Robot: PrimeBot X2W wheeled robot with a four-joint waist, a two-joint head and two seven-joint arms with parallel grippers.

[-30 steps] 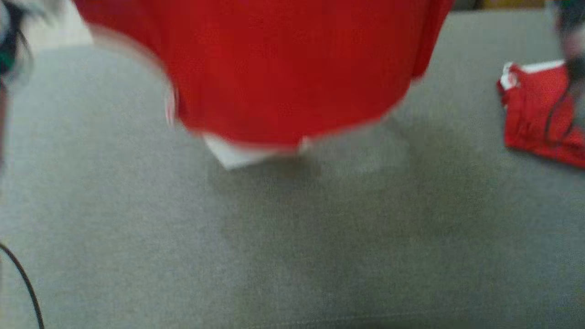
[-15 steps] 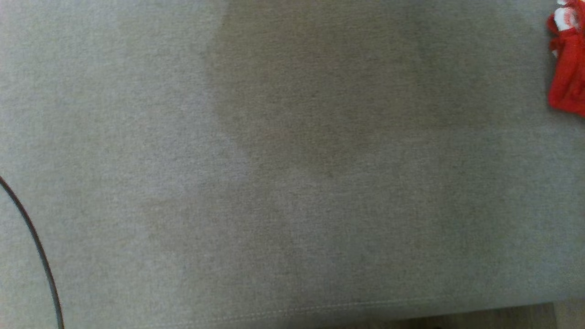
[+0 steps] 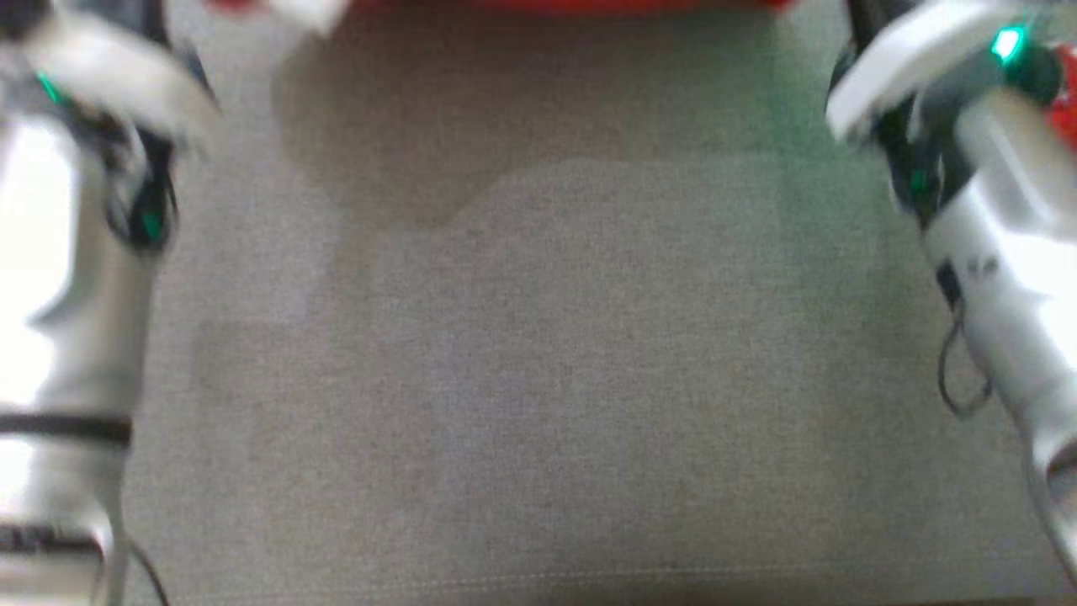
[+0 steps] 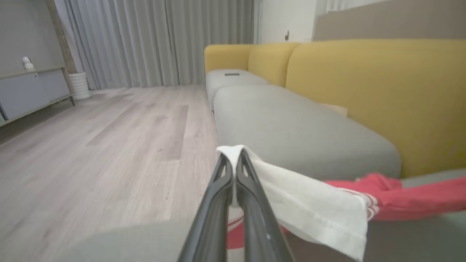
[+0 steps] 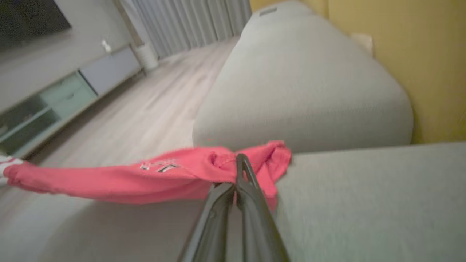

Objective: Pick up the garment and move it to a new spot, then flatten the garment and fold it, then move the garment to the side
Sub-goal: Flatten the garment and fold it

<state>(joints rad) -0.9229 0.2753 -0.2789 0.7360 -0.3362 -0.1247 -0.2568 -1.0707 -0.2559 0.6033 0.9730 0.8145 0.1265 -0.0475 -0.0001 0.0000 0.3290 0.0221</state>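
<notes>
The garment is red with white trim and hangs stretched between my two grippers above the grey sofa seat point(image 3: 538, 379). In the head view just its lower red edge point(image 3: 572, 4) crosses the top of the picture, blurred. My left gripper point(image 4: 233, 157) is shut on a white corner of the garment point(image 4: 309, 203), and red cloth trails off to the right. My right gripper point(image 5: 240, 162) is shut on a bunched red part of the garment point(image 5: 127, 178), which runs taut to the left. My pale forearms, left point(image 3: 59, 295) and right point(image 3: 1001, 278), stand at the sides of the seat.
A second red cloth point(image 3: 1067, 118) lies at the far right behind my right arm. The seat's front seam point(image 3: 538, 581) runs along the bottom. Yellow backrests point(image 4: 364, 83), another grey cushion point(image 5: 302, 83), a wooden floor point(image 4: 127, 127) and a low cabinet point(image 5: 54, 98) surround the spot.
The head camera has shifted and is blurred. The garment, hanging mid-picture a second ago, was out of the picture half a second ago and now shows along the top edge. Both forearms have come into the picture.
</notes>
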